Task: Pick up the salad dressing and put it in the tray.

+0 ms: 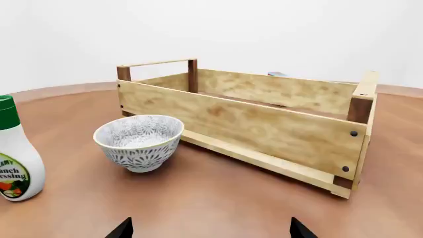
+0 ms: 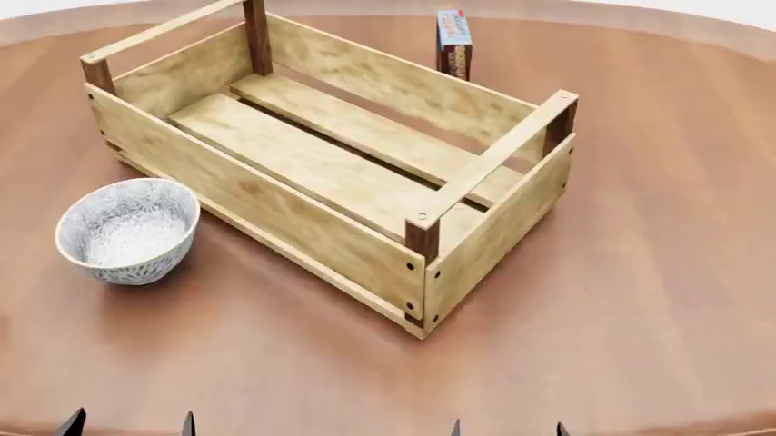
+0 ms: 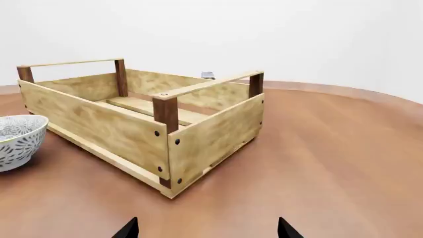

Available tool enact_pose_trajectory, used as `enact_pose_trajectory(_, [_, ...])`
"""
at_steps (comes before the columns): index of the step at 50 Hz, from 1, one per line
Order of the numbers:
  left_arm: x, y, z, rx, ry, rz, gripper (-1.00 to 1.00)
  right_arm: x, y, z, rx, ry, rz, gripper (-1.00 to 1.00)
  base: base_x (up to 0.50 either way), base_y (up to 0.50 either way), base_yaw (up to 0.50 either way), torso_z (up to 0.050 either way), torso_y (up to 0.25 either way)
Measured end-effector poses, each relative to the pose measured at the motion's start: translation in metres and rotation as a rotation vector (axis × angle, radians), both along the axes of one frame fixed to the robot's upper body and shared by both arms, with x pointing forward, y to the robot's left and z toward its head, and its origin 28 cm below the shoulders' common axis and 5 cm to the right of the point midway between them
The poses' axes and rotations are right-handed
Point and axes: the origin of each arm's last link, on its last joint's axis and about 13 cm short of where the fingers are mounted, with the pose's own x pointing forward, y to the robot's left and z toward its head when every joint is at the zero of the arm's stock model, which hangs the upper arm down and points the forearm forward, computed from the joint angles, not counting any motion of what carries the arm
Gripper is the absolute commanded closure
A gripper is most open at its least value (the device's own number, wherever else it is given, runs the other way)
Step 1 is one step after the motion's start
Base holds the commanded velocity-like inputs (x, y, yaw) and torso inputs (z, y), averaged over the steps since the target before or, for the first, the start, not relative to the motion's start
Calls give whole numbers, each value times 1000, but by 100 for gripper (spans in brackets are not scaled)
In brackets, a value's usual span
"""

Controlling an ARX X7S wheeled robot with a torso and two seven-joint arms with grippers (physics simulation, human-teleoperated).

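The salad dressing [image 1: 17,158] is a white bottle with a green cap and a ranch label, standing upright on the table at the edge of the left wrist view, beside the bowl; the head view does not show it. The tray [image 2: 327,159] [image 1: 264,121] [image 3: 142,121] is a pale slatted crate with dark corner posts, empty, in the middle of the table. My left gripper [image 1: 210,230] [image 2: 127,425] is open near the table's front edge, well short of the bottle. My right gripper [image 3: 206,229] [image 2: 507,429] is open too, holding nothing.
A speckled white bowl [image 2: 127,229] [image 1: 138,141] [image 3: 17,139] stands just left of the tray. A brown-and-blue box [image 2: 453,41] stands upright behind the tray's far side. The round brown table [image 2: 655,227] stretches to the right of the tray.
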Motion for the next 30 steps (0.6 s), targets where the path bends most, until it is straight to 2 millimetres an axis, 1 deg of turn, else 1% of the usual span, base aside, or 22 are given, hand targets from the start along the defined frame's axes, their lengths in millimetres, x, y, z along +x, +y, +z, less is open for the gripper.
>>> enact_pose_trajectory(21, [-3, 4, -2, -8, -4, 23, -100, -3, 4, -5, -1, 2, 36, -100, 0, 0, 0, 0, 0])
enact_pose_trajectory(30, [-5, 4, -4, -17, -15, 6, -100, -3, 3, -5, 10, -9, 40, -100, 0, 500, 0, 0, 0])
